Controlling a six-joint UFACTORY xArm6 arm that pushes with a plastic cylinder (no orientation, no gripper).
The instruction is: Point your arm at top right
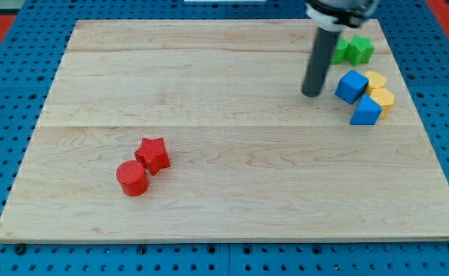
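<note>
My tip (311,93) rests on the wooden board (224,192) in its upper right part, the dark rod rising to the view's top. Just right of the tip lies a blue cube (351,85), with a second blue block (366,111) below it. Two yellow blocks (378,89) sit against the blue ones on their right. Two green blocks (353,50) lie above, partly hidden behind the rod. The tip is a short gap left of the blue cube, touching no block.
A red star (154,154) and a red cylinder (132,179) sit together at the board's lower left. Blue pegboard (1,115) surrounds the board on all sides.
</note>
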